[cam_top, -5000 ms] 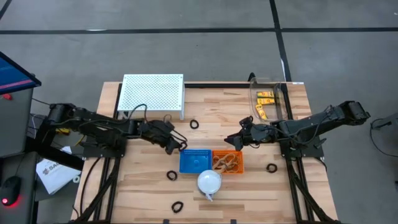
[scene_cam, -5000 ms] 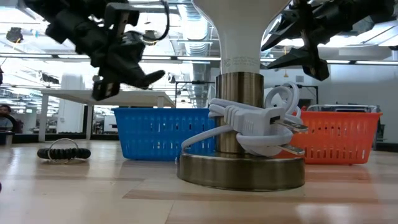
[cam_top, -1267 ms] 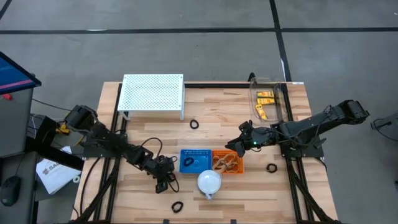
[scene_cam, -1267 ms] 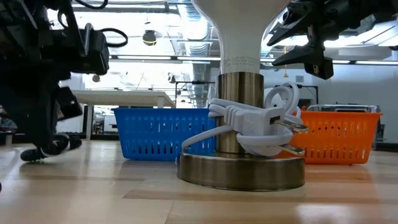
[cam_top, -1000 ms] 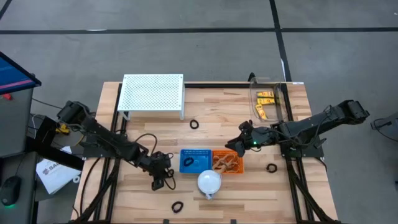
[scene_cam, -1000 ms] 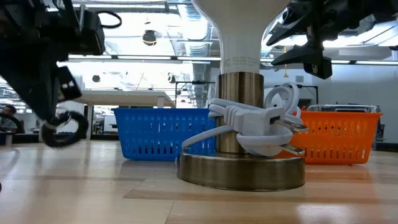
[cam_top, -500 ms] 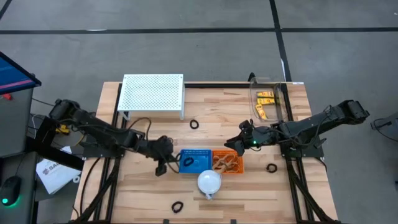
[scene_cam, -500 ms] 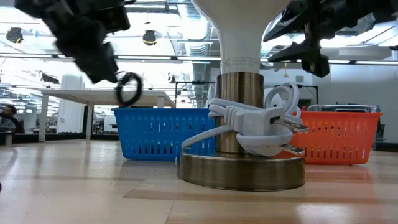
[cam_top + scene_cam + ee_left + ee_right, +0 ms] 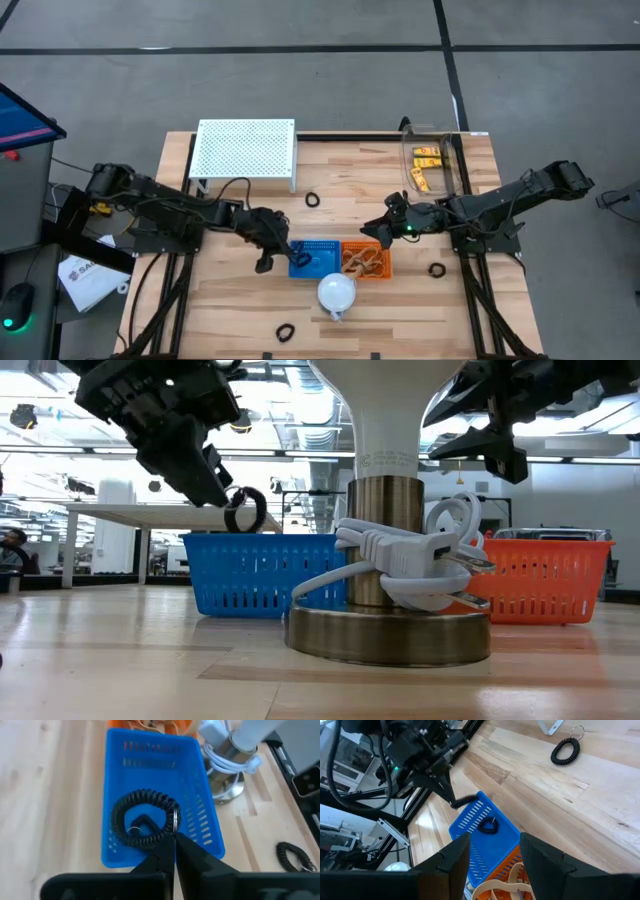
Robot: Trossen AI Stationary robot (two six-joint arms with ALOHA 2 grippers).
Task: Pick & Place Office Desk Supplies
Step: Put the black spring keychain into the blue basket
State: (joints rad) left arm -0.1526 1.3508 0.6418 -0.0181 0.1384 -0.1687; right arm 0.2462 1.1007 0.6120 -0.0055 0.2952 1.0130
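Currently the left gripper (image 9: 232, 503) is clamped shut on a black coiled ring (image 9: 245, 511), held in the air at the left edge of the blue basket (image 9: 325, 246), centre of the high view. Left wrist view: ring (image 9: 146, 819) hangs at the fingertips over the basket (image 9: 197, 806), with a second black ring (image 9: 300, 260) lying inside it. Just right of the blue basket, touching it, is the orange basket (image 9: 384, 270) with tan rubber bands (image 9: 362, 261). White lamp (image 9: 337, 292) stands just below both. Right gripper (image 9: 373, 230) hovers with fingers apart, holding nothing, at the orange basket's upper edge. Loose black rings on the table (image 9: 240, 300): upper centre (image 9: 313, 200), lower centre (image 9: 286, 331), right (image 9: 435, 269). Yellow clips (image 9: 425, 167) sit in the clear bin (image 9: 452, 140), upper right.
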